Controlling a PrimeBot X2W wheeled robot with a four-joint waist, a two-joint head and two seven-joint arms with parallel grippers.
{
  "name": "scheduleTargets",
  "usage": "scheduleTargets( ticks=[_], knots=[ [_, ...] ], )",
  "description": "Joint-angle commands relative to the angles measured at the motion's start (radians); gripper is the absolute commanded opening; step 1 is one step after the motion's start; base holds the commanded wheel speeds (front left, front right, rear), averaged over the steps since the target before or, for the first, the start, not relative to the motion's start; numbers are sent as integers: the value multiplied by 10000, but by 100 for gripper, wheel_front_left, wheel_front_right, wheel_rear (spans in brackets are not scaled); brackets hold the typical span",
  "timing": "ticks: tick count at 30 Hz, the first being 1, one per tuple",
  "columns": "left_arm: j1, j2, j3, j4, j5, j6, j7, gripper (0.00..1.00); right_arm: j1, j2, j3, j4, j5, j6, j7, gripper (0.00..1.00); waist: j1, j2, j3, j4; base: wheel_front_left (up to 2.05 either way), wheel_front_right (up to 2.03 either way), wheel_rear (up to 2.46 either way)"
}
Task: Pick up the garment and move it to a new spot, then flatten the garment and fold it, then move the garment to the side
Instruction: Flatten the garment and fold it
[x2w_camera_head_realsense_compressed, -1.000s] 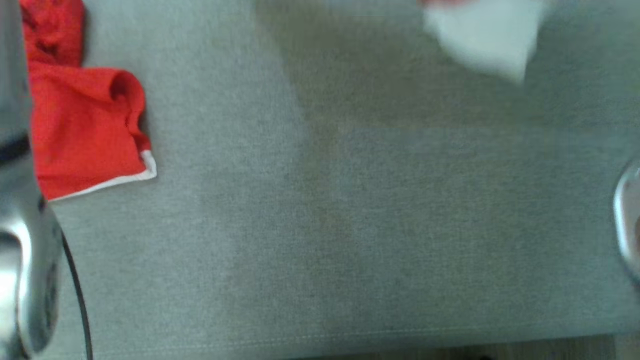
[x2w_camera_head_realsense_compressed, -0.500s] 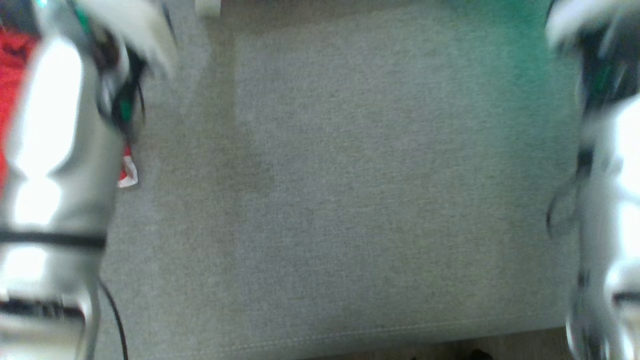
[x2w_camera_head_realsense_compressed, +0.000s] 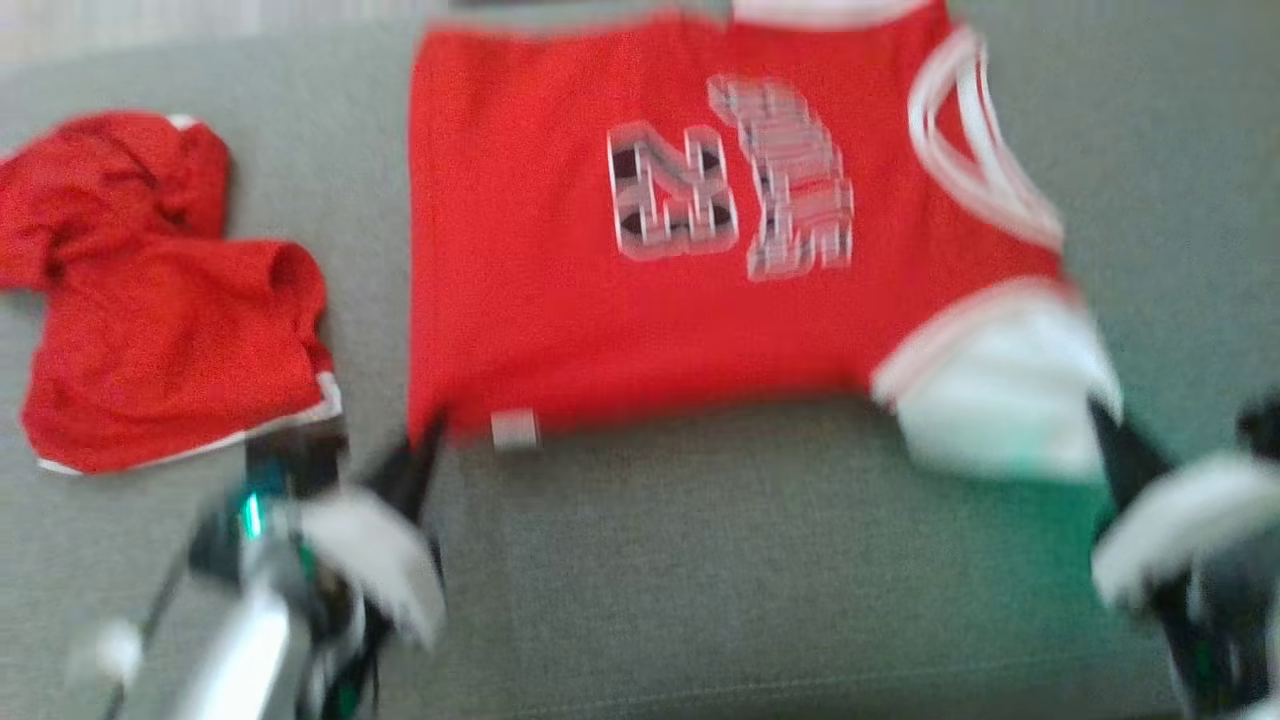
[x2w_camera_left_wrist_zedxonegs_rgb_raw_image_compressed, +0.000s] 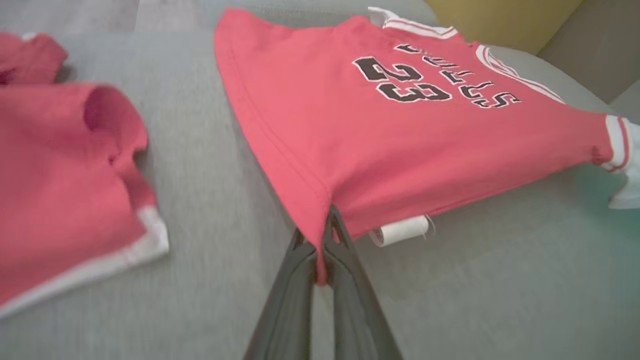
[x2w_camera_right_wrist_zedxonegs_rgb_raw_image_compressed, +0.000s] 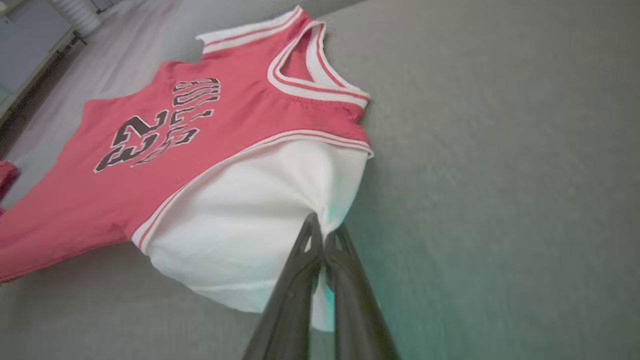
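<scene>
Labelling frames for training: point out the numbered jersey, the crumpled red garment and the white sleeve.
numbered jersey (x2w_camera_head_realsense_compressed: 500, 280), head view, plain red cloth beside the number
crumpled red garment (x2w_camera_head_realsense_compressed: 150, 350), head view, its broad red middle
white sleeve (x2w_camera_right_wrist_zedxonegs_rgb_raw_image_compressed: 250, 225), right wrist view, middle of white panel

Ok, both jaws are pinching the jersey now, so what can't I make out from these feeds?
Head view: motion blur smears the print on the jersey and both jaws; its far side is cut by the top edge.
Left wrist view: the white label is too small to read; the shorts run off the left edge.
Right wrist view: the hem end runs off the left edge; the white sleeve has its lower corner hidden behind the jaws.
</scene>
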Motion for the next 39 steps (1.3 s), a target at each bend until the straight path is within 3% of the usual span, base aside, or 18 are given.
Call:
scheduleTargets(
  ticks=[1, 4, 8, 13, 19, 26, 37, 38, 39],
  knots=[
    [875, 425, 326, -1117, -162, 351, 260, 0, 931, 175, -33, -1138, -154, -7, 394, 0, 1, 0, -707, 170, 0, 0, 0],
    [2652, 468, 278, -2665, -416, 922, 749, 0, 2451, 455, -338, -2337, -332, -7, 909, 0, 1, 0, -788, 235, 0, 0, 0],
    [4001, 505, 198, -4094, -652, 1350, 1181, 0, 3675, 639, -697, -3301, -227, -7, 1237, 0, 1, 0, -700, 382, 0, 0, 0],
    [4511, 543, 254, -5343, -992, 1608, 1679, 0, 4184, 725, -1348, -4102, 348, -7, 1491, 0, 1, 0, -526, 538, 0, 0, 0],
    [3171, 440, 299, -5238, -1487, 1392, 2491, 0, 2528, 731, -1418, -3675, 460, -7, 2054, 0, 1, 0, -440, 614, 0, 0, 0],
    [999, 393, 336, -4068, -1858, 1253, 3796, 0, -37, 717, -951, -2290, -454, -7, 3247, 0, 1, 0, -64, 778, 0, 0, 0],
    [-1701, 114, 80, -1873, -1985, 1030, 5012, 0, -3247, -211, -270, -72, -1054, -7, 4249, 0, 1, 0, 961, 1103, 0, 0, 0],
    [-1844, 41, 131, -1701, -2014, 1070, 4974, 0, -3445, -315, -110, 53, -1076, -7, 4169, 9, 1, 0, 1028, 1113, 0, 0, 0],
    [-1961, -9, 161, -1536, -2028, 1095, 4948, 26, -3599, -453, 103, 140, -1085, -7, 4033, 82, 1, 0, 1077, 1113, 0, 0, 0]
  ],
)
